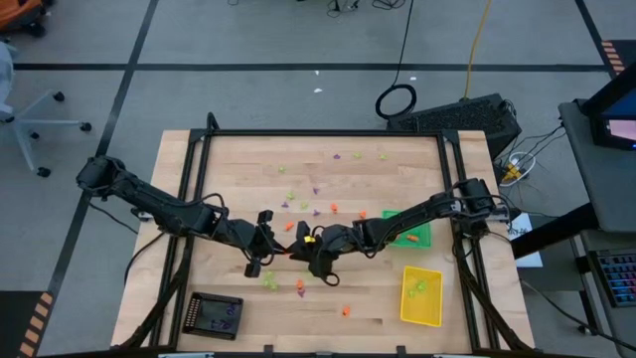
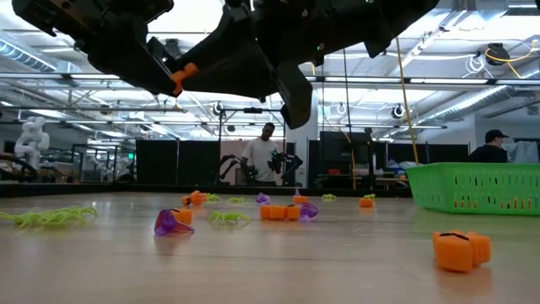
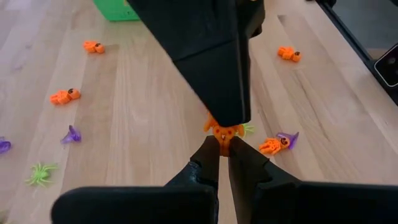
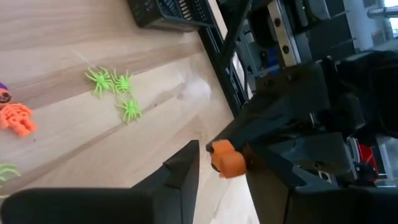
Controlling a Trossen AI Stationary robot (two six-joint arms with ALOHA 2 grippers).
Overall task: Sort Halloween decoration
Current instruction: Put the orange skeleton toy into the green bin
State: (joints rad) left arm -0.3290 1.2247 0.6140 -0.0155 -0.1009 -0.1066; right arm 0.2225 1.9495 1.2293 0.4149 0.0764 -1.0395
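Small orange, purple and green Halloween decoration pieces lie scattered on the wooden table [image 1: 248,159]. My two grippers meet above its middle. My left gripper [image 3: 224,149] comes from the table's left and is shut on one orange trinket [image 3: 224,132]. My right gripper [image 4: 221,158] comes from the right and stands open, one finger on either side of that trinket [image 4: 227,160]; I cannot tell whether a finger touches it. In the low view the trinket [image 2: 180,77] shows high above the table between the dark grippers. My left gripper pinches the orange trinket's near end [image 3: 224,140] between its two fingertips. The fingers slant down from the table's left. The trinket sticks out beyond the fingertips, lifted clear of the table.
A green tray [image 1: 422,237] and a yellow tray [image 1: 420,295] stand at the right, a black tray [image 1: 216,314] at the near left. Green spiders [image 4: 115,84], orange pieces [image 3: 65,95] and purple ones [image 2: 171,222] lie around the grippers. People stand in the room beyond.
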